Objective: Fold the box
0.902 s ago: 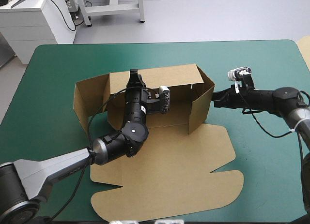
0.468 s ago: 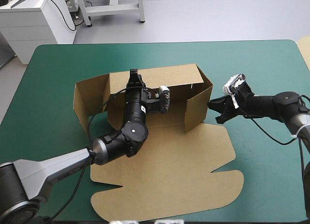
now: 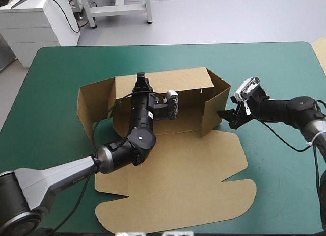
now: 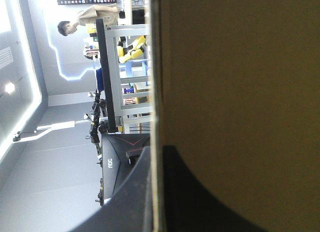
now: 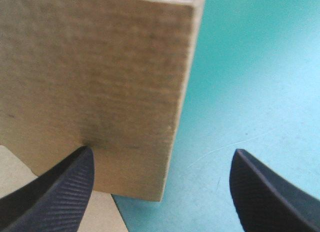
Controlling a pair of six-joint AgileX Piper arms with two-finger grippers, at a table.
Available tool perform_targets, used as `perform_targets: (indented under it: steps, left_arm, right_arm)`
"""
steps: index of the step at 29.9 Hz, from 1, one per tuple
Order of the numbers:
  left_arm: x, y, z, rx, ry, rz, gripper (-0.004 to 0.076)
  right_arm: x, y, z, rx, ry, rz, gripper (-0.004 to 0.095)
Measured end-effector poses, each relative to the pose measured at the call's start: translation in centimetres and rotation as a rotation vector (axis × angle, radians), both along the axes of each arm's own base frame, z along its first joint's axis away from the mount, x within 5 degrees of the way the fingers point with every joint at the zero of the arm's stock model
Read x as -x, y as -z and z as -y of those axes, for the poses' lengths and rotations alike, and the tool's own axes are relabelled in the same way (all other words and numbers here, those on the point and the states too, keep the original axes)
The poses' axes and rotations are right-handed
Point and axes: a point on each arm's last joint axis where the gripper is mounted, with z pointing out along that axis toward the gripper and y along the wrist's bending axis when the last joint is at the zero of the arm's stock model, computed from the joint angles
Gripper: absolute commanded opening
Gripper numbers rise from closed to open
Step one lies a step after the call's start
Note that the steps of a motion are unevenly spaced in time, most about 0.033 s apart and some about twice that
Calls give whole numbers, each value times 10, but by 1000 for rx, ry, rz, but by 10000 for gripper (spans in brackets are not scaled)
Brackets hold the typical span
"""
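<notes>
The brown cardboard box, a cut sheet with its walls raised, is seen at the middle of the teal-green table cover, its lid laid flat toward the near edge. The far wall is clamped by the left gripper, as before. The right gripper is held spread, one black finger laid against the right wall's outer face. Compared with just before, that wall's near edge is found slightly farther right.

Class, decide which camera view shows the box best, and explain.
The high view: the whole box shows, walls raised, lid flat. The left wrist view shows one wall's face; the right wrist view only a wall's corner.
</notes>
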Motion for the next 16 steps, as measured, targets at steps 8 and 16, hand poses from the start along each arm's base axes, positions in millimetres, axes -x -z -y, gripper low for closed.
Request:
perform_targets:
  steps: [8,16]
  left_arm:
    - [0,0,0,0,0,0,-8]
    - [0,0,0,0,0,0,-8]
  right_arm:
    - [-4,0,-11,-65,-51,49,709]
    - [-3,6,-45,-74,-89,10,580]
